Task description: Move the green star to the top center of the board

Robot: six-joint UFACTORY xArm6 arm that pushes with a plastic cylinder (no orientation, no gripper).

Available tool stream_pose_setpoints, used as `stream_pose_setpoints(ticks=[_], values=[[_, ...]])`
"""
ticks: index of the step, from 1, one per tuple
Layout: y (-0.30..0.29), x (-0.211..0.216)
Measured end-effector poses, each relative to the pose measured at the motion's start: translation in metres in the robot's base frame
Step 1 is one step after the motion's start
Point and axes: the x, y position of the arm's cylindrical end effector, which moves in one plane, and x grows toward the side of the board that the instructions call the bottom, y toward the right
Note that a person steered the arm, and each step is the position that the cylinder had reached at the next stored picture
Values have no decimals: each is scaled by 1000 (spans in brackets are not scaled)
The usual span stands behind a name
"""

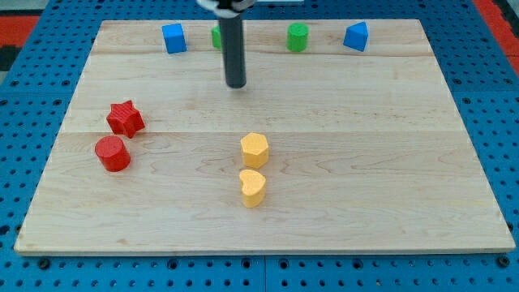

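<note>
A green block point(216, 36), mostly hidden behind my rod, sits near the view's top, left of center; its shape cannot be made out. My tip point(236, 83) rests on the board just below and right of it. A green cylinder point(298, 37) stands at the top, right of center. The tip does not touch the hidden green block.
A blue cube point(173, 38) is at the top left and a blue triangular block point(356, 36) at the top right. A red star point(125, 118) and red cylinder point(112, 153) sit at the left. A yellow hexagon point(254, 150) and yellow heart point(253, 187) sit at lower center.
</note>
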Motion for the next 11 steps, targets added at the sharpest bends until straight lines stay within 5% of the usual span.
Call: stream_pose_setpoints(ticks=[4,6,9,11], values=[[-10,-136],[-46,-90],[48,-53],[26,-71]])
